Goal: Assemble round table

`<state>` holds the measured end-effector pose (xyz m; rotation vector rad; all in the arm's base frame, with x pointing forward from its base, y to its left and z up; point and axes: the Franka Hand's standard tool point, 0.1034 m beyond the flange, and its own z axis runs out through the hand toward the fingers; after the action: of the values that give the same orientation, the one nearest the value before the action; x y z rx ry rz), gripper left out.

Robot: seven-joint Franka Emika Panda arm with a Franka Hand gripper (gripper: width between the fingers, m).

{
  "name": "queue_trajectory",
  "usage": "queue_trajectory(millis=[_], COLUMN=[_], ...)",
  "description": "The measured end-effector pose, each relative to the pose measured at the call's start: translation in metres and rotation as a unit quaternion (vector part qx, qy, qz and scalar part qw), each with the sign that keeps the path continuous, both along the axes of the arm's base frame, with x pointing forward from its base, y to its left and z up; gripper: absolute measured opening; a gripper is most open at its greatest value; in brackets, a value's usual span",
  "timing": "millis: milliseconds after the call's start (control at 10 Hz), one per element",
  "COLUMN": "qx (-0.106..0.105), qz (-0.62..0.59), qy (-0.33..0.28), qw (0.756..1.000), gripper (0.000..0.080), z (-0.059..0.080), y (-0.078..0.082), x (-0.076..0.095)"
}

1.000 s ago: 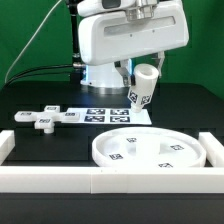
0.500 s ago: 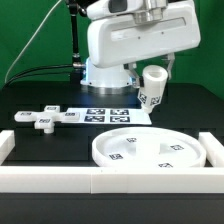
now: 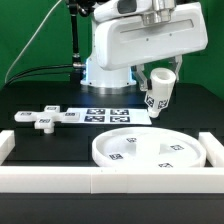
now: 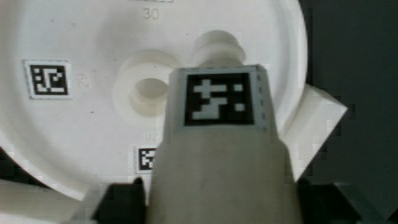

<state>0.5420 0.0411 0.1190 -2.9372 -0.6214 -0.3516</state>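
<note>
My gripper (image 3: 160, 80) is shut on the short white cylindrical leg (image 3: 159, 90) and holds it tilted in the air, above the far right part of the large rimmed round disc (image 3: 148, 150). In the wrist view the leg (image 4: 217, 130) fills the middle between my two dark fingertips (image 4: 121, 203), with a tag on its end, and the disc (image 4: 107, 90) lies below it with its centre hole showing. The small cross-shaped base (image 3: 40, 118) lies flat on the table at the exterior view's left.
The marker board (image 3: 105, 115) lies on the black table behind the disc. A white border wall (image 3: 60, 180) runs along the front edge, with raised ends at both sides. The robot's white body stands at the back.
My gripper has carried the leg toward the exterior view's right and slightly down, over the disc's far right part. The disc and base have not moved.
</note>
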Motion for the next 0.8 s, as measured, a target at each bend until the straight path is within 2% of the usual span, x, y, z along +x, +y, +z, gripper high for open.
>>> queue_trajectory(millis=[100, 200, 400, 500, 600, 800], qx=[0.002, 0.001, -0.018, -0.037, -0.035, -0.025], qz=[-0.016, -0.015, -0.013, -0.012, -0.023, -0.028], qy=[-0.012, -0.029, -0.089, -0.121, -0.123, -0.113], qw=[1.000, 0.999, 0.996, 0.992, 0.992, 0.993], gripper=[0.0409, 0.0409, 0.0409, 0.0409, 0.0409, 0.0409], z=[-0.002, 0.003, 0.008, 0.006, 0.002, 0.002], y=[-0.002, 0.000, -0.009, -0.023, -0.026, -0.018], x=[-0.003, 0.002, 0.014, 0.016, 0.014, 0.014])
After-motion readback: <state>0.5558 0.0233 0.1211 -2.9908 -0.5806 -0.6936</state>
